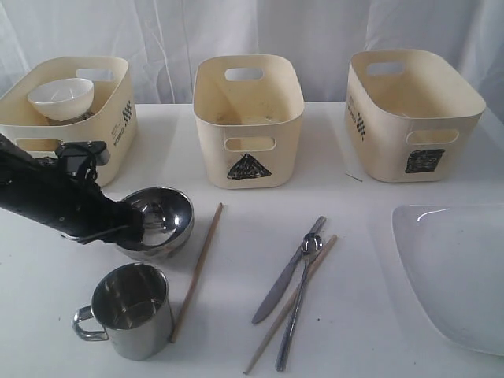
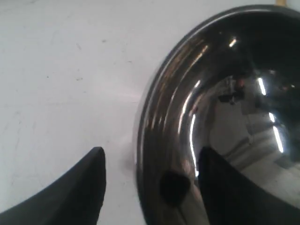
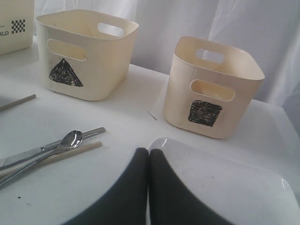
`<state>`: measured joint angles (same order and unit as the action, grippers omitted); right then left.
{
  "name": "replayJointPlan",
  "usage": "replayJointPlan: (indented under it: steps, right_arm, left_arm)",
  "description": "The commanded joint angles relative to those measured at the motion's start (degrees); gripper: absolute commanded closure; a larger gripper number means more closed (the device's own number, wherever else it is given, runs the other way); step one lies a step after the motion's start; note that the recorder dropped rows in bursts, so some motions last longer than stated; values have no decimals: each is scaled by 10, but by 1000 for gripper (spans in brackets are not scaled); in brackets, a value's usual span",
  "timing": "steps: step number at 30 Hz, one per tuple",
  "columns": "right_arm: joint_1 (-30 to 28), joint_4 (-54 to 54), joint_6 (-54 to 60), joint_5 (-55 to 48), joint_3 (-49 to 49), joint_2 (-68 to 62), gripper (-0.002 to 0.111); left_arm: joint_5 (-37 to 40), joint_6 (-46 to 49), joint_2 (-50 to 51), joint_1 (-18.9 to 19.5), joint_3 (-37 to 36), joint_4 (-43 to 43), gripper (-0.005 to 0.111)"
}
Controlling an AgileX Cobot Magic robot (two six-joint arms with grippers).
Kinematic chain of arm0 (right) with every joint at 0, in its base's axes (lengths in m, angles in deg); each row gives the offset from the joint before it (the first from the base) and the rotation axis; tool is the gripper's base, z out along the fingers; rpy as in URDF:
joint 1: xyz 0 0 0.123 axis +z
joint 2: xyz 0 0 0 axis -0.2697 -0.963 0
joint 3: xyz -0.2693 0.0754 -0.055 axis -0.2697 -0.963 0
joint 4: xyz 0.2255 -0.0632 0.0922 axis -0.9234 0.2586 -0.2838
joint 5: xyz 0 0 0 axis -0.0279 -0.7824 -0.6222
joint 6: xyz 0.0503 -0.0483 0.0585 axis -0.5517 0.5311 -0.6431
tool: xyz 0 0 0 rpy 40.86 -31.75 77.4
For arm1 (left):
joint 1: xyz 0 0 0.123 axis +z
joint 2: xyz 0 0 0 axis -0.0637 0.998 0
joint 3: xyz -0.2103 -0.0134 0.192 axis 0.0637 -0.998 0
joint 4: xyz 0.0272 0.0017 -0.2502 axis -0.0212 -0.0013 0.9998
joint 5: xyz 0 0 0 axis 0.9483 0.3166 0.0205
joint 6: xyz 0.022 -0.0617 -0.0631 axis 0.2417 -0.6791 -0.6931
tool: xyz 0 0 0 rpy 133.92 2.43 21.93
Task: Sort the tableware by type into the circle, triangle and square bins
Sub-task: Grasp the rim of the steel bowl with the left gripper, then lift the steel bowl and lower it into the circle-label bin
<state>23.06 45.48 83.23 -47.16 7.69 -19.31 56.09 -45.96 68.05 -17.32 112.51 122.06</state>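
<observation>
Straddling the rim of the shiny round steel bowl [image 1: 169, 213], the left gripper [image 1: 124, 224] has its jaws spread wide and holds nothing. Its wrist view shows one black finger [image 2: 79, 187] outside on the white worktop [image 2: 56, 70] and the other inside the bowl's mirrored hollow, which the arm hides in the exterior view.

A steel handled mug [image 1: 132, 311] stands just beside the bowl, and a thin wooden chopstick [image 1: 197, 272] lies along their right. Farther right, a steel knife [image 1: 285, 274], a steel spoon [image 1: 298, 303] and a second wooden chopstick [image 1: 276, 331] lie bunched together.

A small white bowl [image 1: 61, 98] sits in the cream plastic bin [image 1: 118, 118] at back left, beside the triangle-marked bin [image 1: 248, 118] and the square-marked bin [image 1: 409, 114].

Only the right wrist view shows the right gripper [image 3: 149, 154]. Its jaws are pressed together on nothing, over the edge of the large white squarish plate [image 3: 220, 187].
</observation>
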Motion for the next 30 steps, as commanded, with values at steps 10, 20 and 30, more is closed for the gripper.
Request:
replayJointPlan:
  steps: [10, 20, 30]
  right_arm:
    - [2, 3, 1, 6, -3, 4, 108]
    - [2, 3, 1, 6, -3, 4, 108]
    - [2, 3, 1, 6, -3, 4, 108]
  left_arm:
    - [-127, 14, -33, -13, 2, -17, 107]
    - [-150, 72, -180, 11, 57, -25, 107]
    - [-66, 20, -62, 157, 300, -21, 107]
